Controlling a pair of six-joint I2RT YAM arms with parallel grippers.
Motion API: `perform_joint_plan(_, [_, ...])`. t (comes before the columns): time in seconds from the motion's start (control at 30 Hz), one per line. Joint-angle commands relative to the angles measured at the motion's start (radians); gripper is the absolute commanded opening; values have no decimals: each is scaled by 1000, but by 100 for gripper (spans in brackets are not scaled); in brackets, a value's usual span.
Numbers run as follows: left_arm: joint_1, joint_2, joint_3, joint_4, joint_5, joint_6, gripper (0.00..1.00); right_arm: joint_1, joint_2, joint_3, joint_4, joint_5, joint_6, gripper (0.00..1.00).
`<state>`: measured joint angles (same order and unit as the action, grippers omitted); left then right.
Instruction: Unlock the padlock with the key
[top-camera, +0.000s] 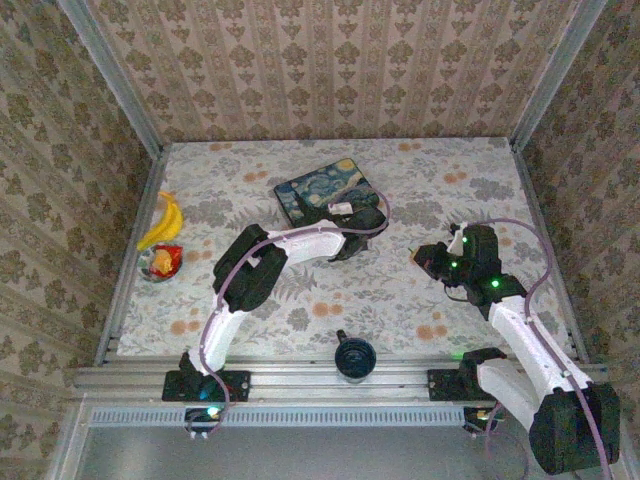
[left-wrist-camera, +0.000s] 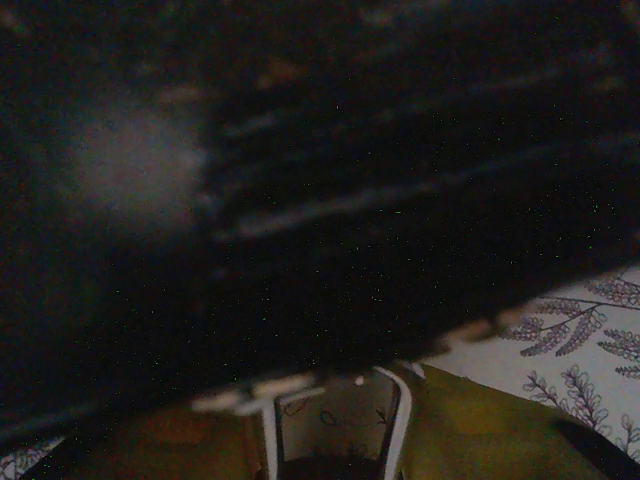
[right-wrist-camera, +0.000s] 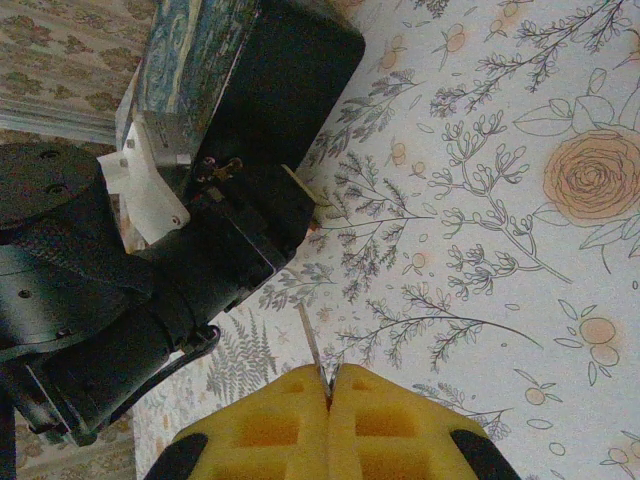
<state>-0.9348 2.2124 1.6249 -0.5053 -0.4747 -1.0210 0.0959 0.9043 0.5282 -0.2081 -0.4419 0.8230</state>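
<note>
The dark blue painted box (top-camera: 322, 192) lies at the back middle of the table. My left gripper (top-camera: 356, 243) is pressed against its near right side. In the left wrist view its yellow fingers (left-wrist-camera: 480, 430) stand apart, cloth shows between them, and the box's dark wall (left-wrist-camera: 320, 200) looms just ahead. A tiny brass padlock (right-wrist-camera: 218, 170) hangs on the box's black side (right-wrist-camera: 290, 80), just above the left gripper (right-wrist-camera: 240, 245). My right gripper (top-camera: 425, 257) (right-wrist-camera: 330, 385) is shut on a thin silver key (right-wrist-camera: 312, 345), whose blade points toward the padlock from a short way off.
A banana (top-camera: 165, 220) and a red packet (top-camera: 160, 262) lie at the table's left edge. A black round object (top-camera: 353, 355) sits at the near edge between the arm bases. Patterned walls close in the table on three sides.
</note>
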Motion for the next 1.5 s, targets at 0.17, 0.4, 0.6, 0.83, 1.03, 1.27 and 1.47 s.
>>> perform_joint_plan(0.17, [-2,27,9,-50,14,-23,39,-5,-12,-7,11,-13,15,0])
perform_joint_plan(0.4, [9,32,11,-41,22,-18,31,-6,-8,-2,11,-13,15,0])
perform_joint_plan(0.6, [11,32,12,-20,61,1,20,-5,1,3,16,-12,11,0])
perform_joint_plan(0.83, [39,-33,-20,32,217,-4,2,10,17,-62,127,-43,-27,0])
perform_joint_plan(1.03, [91,-100,-53,92,426,-52,0,70,53,-165,301,32,-16,0])
perform_joint_plan(1.27, [111,-145,-99,133,537,-164,0,215,156,-203,485,180,-12,0])
perform_joint_plan(1.47, [115,-166,-134,180,623,-257,0,289,332,-207,707,220,-6,0])
